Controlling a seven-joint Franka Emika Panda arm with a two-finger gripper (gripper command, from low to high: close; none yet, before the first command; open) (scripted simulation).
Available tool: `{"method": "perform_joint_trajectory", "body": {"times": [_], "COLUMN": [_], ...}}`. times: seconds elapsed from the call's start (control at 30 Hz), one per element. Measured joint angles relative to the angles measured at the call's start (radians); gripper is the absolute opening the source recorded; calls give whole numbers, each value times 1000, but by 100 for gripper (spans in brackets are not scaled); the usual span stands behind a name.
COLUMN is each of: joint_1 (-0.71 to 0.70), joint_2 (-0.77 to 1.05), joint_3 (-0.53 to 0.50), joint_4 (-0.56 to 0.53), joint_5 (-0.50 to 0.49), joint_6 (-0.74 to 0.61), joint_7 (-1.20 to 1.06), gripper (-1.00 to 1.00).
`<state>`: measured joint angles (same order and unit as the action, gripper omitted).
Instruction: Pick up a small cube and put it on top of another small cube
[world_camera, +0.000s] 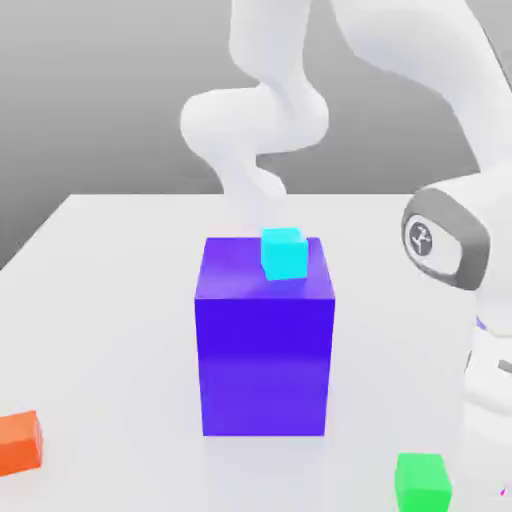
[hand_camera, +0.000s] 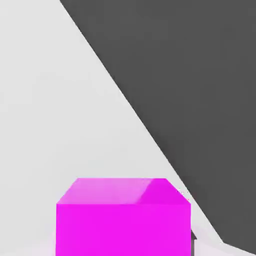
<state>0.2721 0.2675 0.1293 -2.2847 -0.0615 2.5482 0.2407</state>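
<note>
Magenta cube (hand_camera: 123, 217) close under hand camera on white worktop (world_camera: 110, 290); end effector clenched. Orange cube (world_camera: 19, 442) near left, green cube (world_camera: 421, 481) near right. Cyan cube (world_camera: 282, 253) atop big blue block (world_camera: 265, 335), centre.

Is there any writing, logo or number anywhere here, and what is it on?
One mark: a round emblem on the robot arm's grey joint cap, too stylised to read as a letter.
No text on the purple block, cyan cube, orange cube, green cube or magenta cube.
</note>
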Motion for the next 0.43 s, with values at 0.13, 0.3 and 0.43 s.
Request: {"method": "perform_joint_trajectory", "body": {"times": [0.13,0.3,0.43], "joint_1": [-10,-2,-4], "joint_2": [25,83,84], "joint_3": [-13,-25,-24], "joint_4": [-58,-57,-58], "joint_5": [-6,-20,-21], "joint_6": [83,140,143], "joint_7": [-26,-17,-17], "gripper": [-100,100,100]}}
